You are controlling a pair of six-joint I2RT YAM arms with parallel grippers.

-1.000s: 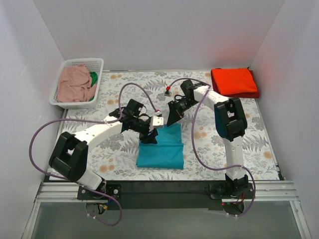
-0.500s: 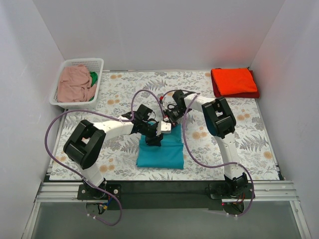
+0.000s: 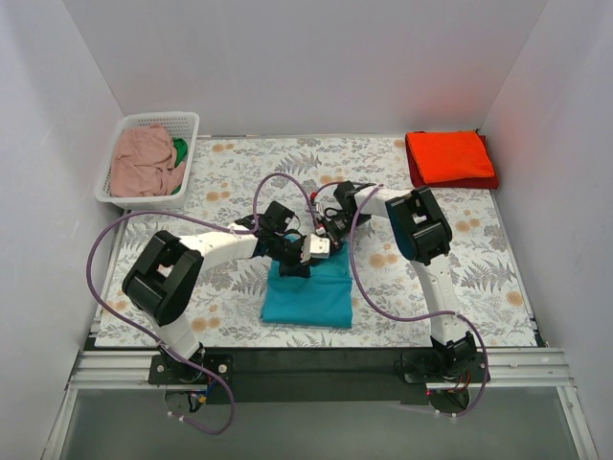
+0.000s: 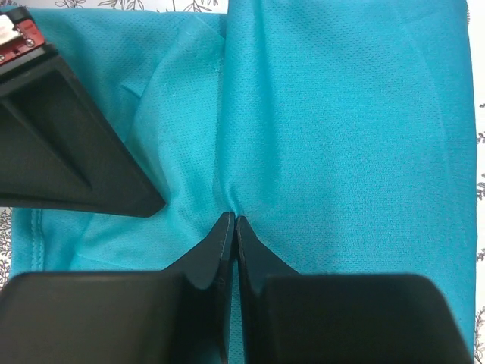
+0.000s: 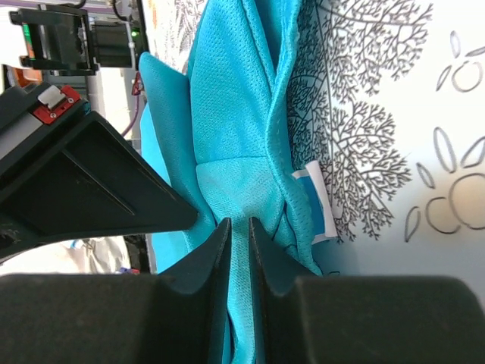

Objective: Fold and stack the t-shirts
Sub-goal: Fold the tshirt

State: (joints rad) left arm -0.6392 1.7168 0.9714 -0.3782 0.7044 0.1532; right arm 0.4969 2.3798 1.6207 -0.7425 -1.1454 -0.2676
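A teal-blue t-shirt [image 3: 311,292] lies folded on the floral cloth at front centre. My left gripper [image 3: 295,264] is shut on a pinch of it near its middle; the left wrist view shows the cloth [image 4: 341,114] puckered at the closed tips [image 4: 233,220]. My right gripper [image 3: 326,240] is shut on a fold of the same shirt [image 5: 235,114] at its far edge, cloth between the tips [image 5: 234,224]. An orange-red shirt [image 3: 450,157] lies folded at the back right. A dusty pink shirt [image 3: 144,161] and a bit of green [image 3: 179,149] sit in the basket.
The white lattice basket [image 3: 188,123] stands at the back left corner. White walls close in the table on three sides. The floral table cloth [image 3: 498,259] covers the table. Purple cables loop off both arms above the cloth.
Both grippers came together from further apart onto the teal shirt and closed on it. The left arm reached in to the right, the right arm drew in to the left.
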